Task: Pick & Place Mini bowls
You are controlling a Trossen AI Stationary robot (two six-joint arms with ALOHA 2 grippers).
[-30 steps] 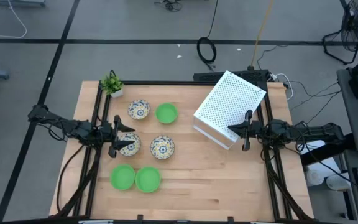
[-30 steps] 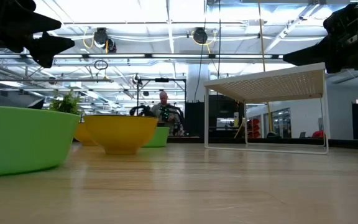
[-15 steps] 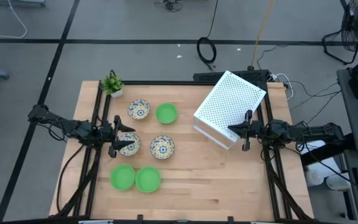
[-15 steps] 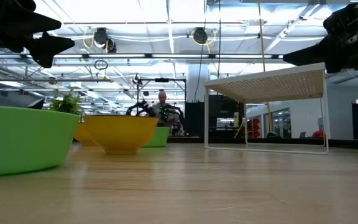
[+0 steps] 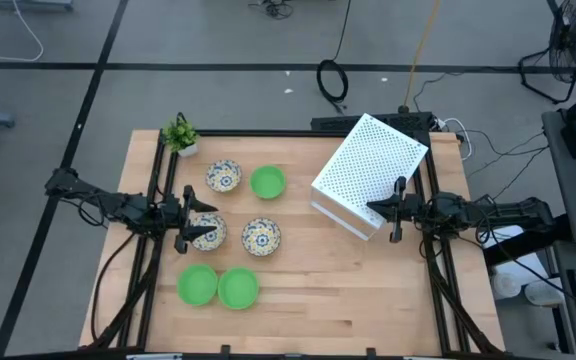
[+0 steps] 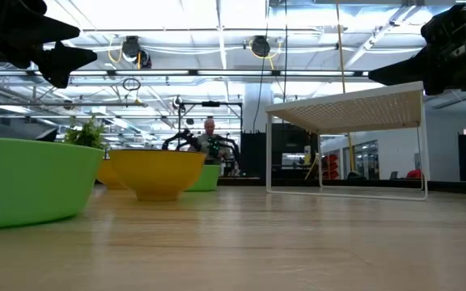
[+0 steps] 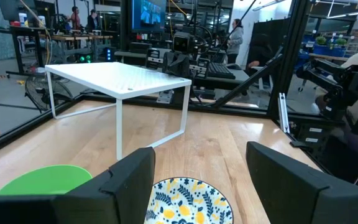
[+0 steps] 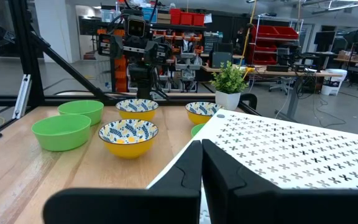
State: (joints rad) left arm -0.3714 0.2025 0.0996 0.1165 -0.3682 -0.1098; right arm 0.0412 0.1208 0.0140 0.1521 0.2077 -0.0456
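Spread, my left pincer (image 5: 190,228) hangs over 1 floral bowl (image 5: 208,232), pointing level; right pincer (image 5: 396,211) waits pressed together.

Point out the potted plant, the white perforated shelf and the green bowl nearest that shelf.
potted plant (image 5: 180,134): high view, on its leaves.
white perforated shelf (image 5: 370,161): high view, middle of its top panel.
green bowl (image 5: 267,182): high view, centre of its inside.

Six mini bowls (image 5: 233,235) at table (image 5: 318,290) left, rack (image 5: 368,170) right, plant (image 5: 180,135) seemingly far-left corner.
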